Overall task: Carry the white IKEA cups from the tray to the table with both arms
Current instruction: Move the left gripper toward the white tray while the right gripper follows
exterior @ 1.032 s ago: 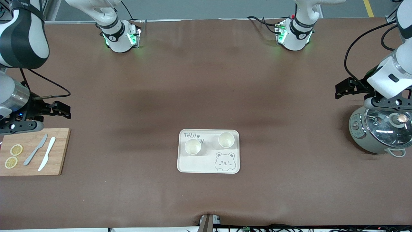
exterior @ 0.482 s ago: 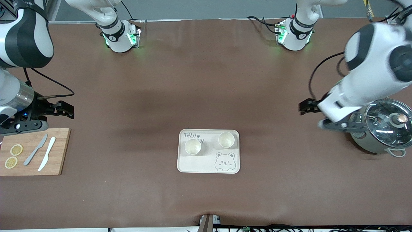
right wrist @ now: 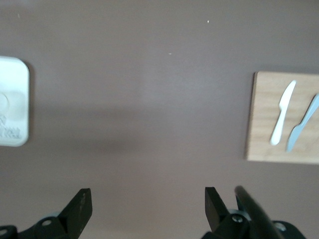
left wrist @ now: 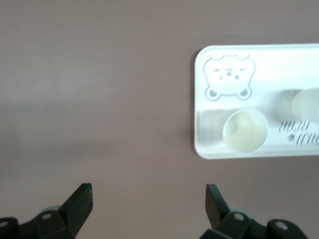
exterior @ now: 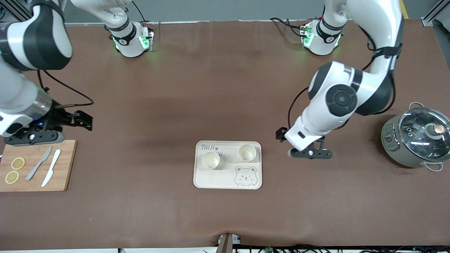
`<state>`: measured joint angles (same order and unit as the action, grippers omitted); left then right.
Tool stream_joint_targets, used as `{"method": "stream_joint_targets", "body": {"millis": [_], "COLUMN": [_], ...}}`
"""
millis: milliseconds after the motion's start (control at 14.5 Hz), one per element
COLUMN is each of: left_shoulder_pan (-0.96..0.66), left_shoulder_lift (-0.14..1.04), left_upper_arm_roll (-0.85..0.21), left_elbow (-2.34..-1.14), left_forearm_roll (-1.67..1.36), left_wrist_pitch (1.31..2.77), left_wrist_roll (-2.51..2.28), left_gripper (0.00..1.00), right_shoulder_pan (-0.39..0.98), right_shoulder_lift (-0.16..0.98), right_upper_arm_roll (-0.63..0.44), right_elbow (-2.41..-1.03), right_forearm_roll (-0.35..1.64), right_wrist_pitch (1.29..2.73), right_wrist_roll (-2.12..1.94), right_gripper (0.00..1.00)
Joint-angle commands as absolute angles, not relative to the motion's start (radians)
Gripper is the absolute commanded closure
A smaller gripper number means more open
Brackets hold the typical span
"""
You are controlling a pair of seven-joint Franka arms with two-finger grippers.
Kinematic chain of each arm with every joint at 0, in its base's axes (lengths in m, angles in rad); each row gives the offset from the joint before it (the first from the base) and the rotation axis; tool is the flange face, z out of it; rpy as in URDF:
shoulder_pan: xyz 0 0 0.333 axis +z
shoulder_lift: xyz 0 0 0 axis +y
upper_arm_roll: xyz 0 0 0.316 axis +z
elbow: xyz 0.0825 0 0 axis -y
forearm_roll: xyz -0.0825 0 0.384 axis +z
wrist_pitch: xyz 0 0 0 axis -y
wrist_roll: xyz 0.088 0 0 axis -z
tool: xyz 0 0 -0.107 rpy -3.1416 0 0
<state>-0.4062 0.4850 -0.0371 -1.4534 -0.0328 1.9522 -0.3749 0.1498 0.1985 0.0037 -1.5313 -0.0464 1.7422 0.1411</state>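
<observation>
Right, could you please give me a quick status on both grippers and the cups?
Left gripper open over bare table beside the tray. Right gripper open, above table near cutting board. Both cups upright on tray, unobstructed.

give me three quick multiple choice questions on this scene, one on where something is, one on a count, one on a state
1. Where are the two white cups?
A. on the cutting board
B. on the bear-print tray
C. in the pot

2. How many lemon slices lie on the cutting board?
A. one
B. two
C. four

3. What state is the left gripper in?
A. open, holding nothing
B. shut on a cup
C. shut on a knife

Answers:
1. B, both cups stand inside the tray's rim.
2. B, two yellow slices lie beside the two knives.
3. A, the left wrist view shows its fingers spread over bare table beside the tray.
</observation>
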Motion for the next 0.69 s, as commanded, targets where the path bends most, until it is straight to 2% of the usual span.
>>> {"method": "stream_joint_targets", "body": {"millis": [0, 206, 619], "left_shoulder_pan": [-0.431, -0.483, -0.514], "left_shoulder_lift": [0.566, 0.653, 0.706], "left_upper_arm_roll": [-0.029, -0.025, -0.023], "left_elbow": [-1.424, -1.434, -1.462], "left_forearm_roll": [-0.052, -0.041, 0.044], "left_wrist_pitch": [2.075, 2.235, 2.358], "left_wrist_roll": [-0.440, -0.505, -0.659], "left_gripper": [0.00, 0.00, 0.00], "right_shoulder_pan": [0.264, 0.331, 0.455], "right_shoulder_lift": [0.235, 0.294, 0.475], "right_upper_arm_roll": [0.000, 0.000, 0.000], "right_elbow": [-1.503, -1.491, -1.474], "right_forearm_roll": [-0.052, 0.024, 0.061], "right_wrist_pitch": [1.778, 1.873, 2.170], "right_wrist_roll": [0.377, 0.527, 0.736], "right_gripper": [0.00, 0.00, 0.00]}}
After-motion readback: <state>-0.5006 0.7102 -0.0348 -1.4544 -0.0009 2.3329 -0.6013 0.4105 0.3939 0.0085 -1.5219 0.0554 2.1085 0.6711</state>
